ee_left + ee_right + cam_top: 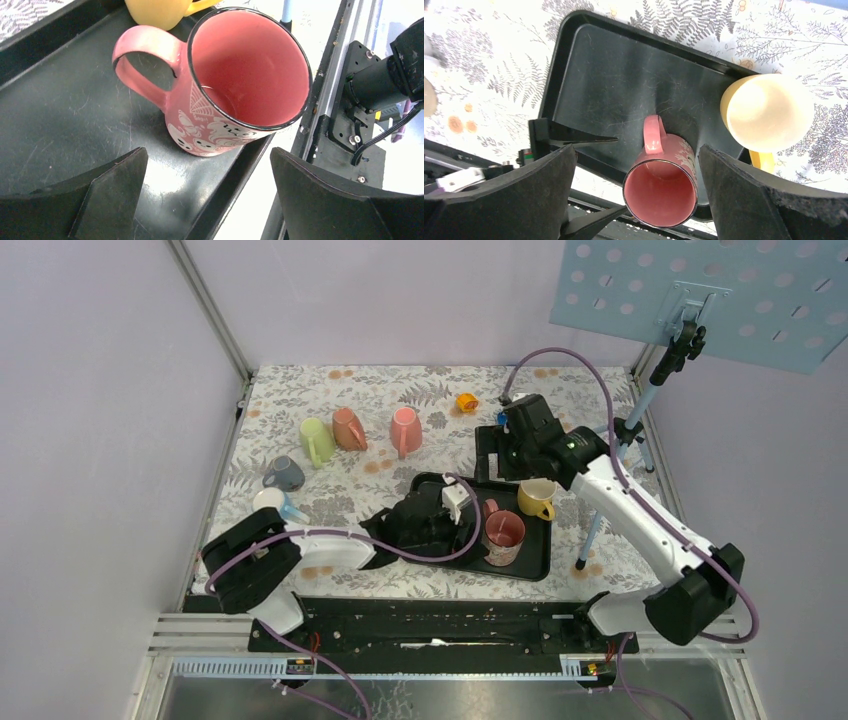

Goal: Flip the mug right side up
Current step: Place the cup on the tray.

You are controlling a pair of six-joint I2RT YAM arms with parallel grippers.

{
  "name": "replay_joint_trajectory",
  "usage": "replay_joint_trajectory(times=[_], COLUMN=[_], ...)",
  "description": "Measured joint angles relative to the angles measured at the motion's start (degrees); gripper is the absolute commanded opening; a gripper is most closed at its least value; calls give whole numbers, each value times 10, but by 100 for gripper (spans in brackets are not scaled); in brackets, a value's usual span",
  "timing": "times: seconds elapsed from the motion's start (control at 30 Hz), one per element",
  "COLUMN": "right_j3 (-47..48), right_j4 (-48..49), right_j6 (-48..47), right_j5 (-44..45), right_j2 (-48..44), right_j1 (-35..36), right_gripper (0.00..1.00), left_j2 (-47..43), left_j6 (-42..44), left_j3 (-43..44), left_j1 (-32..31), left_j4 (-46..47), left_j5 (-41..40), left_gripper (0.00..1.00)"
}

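Mug (235, 90) upright at tray (60, 115) rim, centre frame; left gripper (207, 150) and right gripper (636, 150) both spread; a sideways finger sweep could topple it over the edge

My left wrist view clips the glossy yellow ceramic mug (159, 12) at the top edge; I only catch some wall and handle.

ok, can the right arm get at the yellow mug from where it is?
Probably yes. The right gripper is open above the tray, and the yellow mug sits uncovered at the tray's far right corner. The pink mug stands close beside it, so a grasp from that side looks tight.
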Motion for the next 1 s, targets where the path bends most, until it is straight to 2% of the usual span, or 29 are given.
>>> replay_joint_trajectory(times=[0.2,0.3,0.43,1.0], right_j3=[-4,-9,-15,-29], right_j4=[12,14,14,13], right_j6=[16,22,28,45], right_j5=[18,28,33,57], right_j2=[-40,-56,-71,-117], right_j1=[0,0,0,1], right_gripper=[100,100,100,100], left_j2=[28,36,64,148], left_j6=[67,99,134,176], left_j3=[-18,-33,-37,7], left_j1=[-3,-6,-14,-54], left_j4=[71,105,151,224], left_j5=[15,16,20,7], left_gripper=[94,86,84,79])
